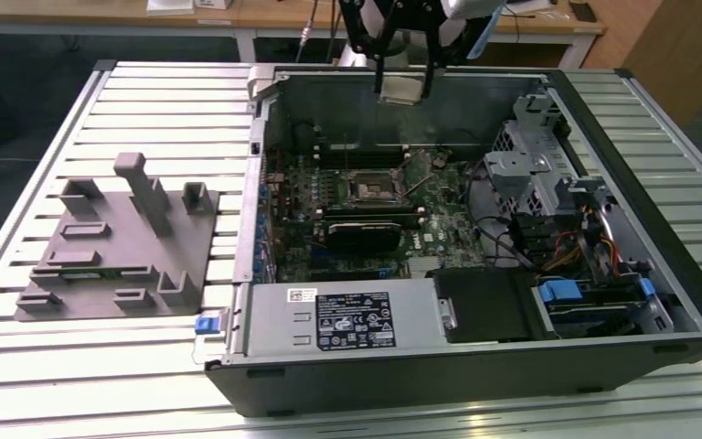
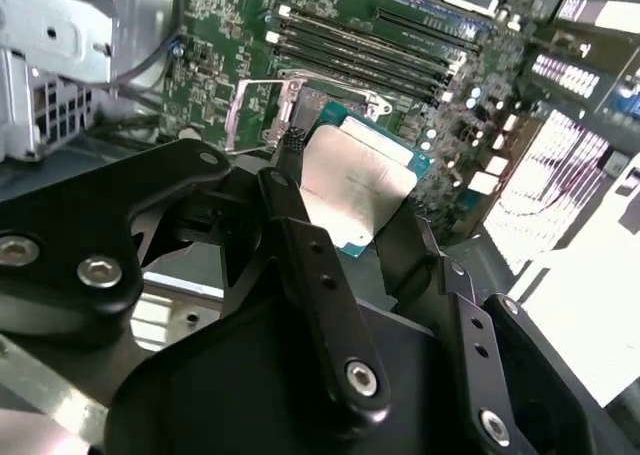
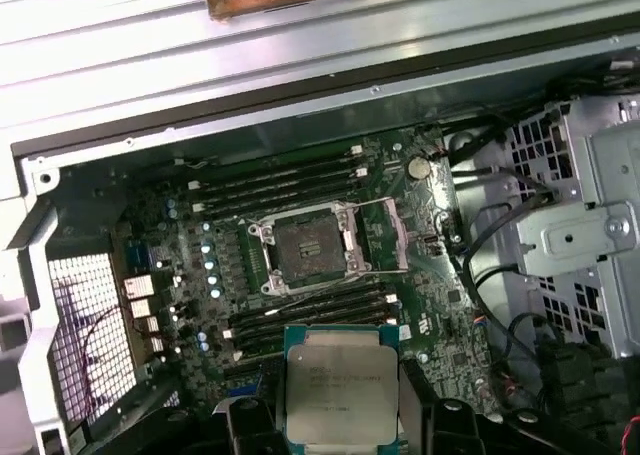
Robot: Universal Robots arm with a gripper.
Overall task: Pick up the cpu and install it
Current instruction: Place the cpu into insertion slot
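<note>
- A slatted metal worktop [image 1: 107,366] of pale ribbed strips carries an open computer case [image 1: 449,389] with black walls.
- Beside the case, at the exterior view's left, a grey plastic fixture block [image 1: 120,247] with upright posts stands on the slats.
- Inside the case, along its near wall, sits a boxy grey power supply [image 1: 339,315].
- Deeper in lies the green motherboard [image 1: 376,215]; its square metal-framed socket [image 3: 300,250] has a dark middle.
- Above the case's inside, the black pincer [image 1: 402,84] grips the cpu [image 1: 402,90] by two opposite edges, well apart from the socket.
- The cpu's [image 2: 355,180] silver top is flat and matte; its lower edge shows between the fingers [image 2: 300,235].
- Beyond the case, a wooden desk [image 1: 266,14] is cut off by the frame.
</note>
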